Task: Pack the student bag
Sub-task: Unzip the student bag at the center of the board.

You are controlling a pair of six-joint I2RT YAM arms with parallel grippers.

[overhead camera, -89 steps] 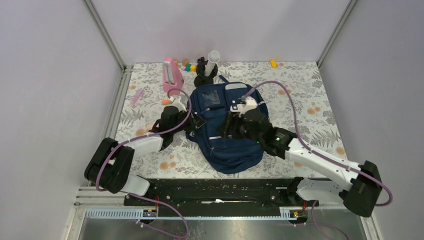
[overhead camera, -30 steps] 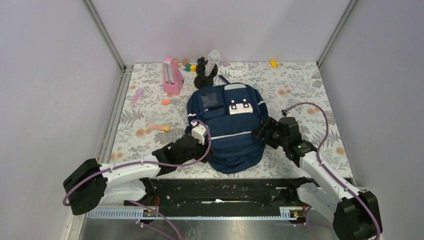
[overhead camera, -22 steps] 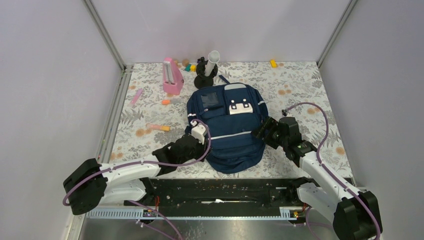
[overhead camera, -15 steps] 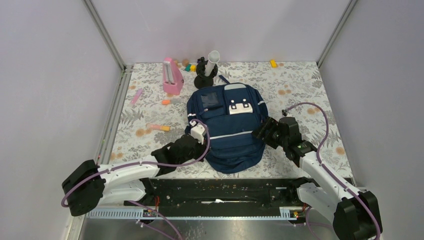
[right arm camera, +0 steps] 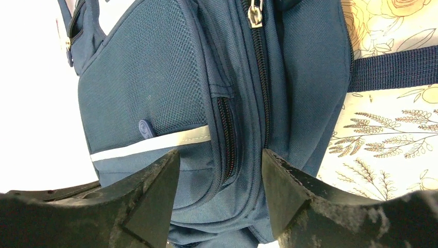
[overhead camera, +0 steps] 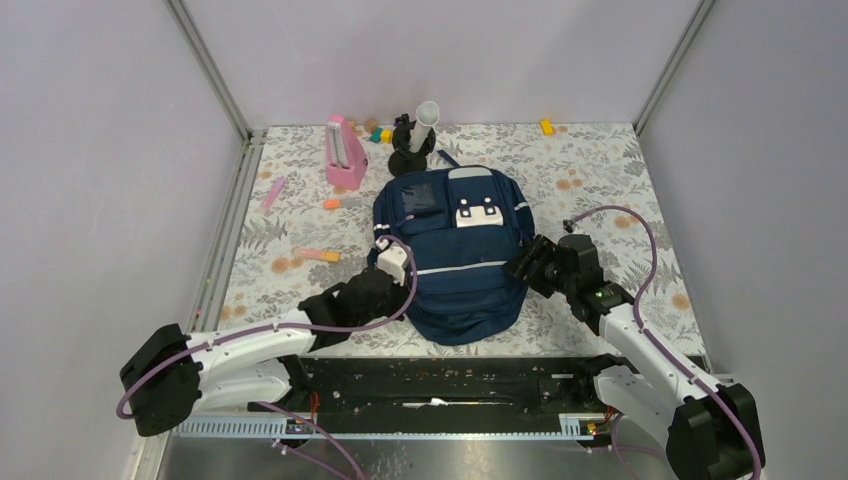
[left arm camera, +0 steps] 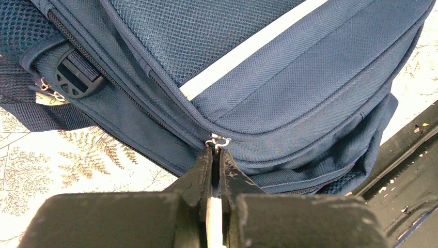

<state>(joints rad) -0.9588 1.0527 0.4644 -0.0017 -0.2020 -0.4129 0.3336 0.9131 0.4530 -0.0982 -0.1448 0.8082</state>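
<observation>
The student bag (overhead camera: 462, 290), navy blue with white patches and a light stripe, lies flat in the middle of the table. My left gripper (overhead camera: 383, 287) is at its near left side. In the left wrist view the left gripper (left arm camera: 216, 152) is shut on a metal zipper pull (left arm camera: 220, 140) of the bag (left arm camera: 289, 93). My right gripper (overhead camera: 522, 265) is at the bag's right side. In the right wrist view the right gripper (right arm camera: 219, 155) is open, with the bag's zipped side (right arm camera: 150, 88) between its fingers. Another zipper pull (right arm camera: 254, 15) shows further along.
A pink metronome-like object (overhead camera: 341, 152), a black stand with a white tube (overhead camera: 413, 140) and small coloured blocks (overhead camera: 381, 133) stand behind the bag. A pink pen (overhead camera: 272, 192) and an orange marker (overhead camera: 321, 255) lie at the left. A black rail (overhead camera: 450, 375) runs along the front edge.
Three seconds ago both grippers were over the bag's top; they now sit at its near sides. In the last second the left gripper moved slightly back and left, and the right barely moved.
</observation>
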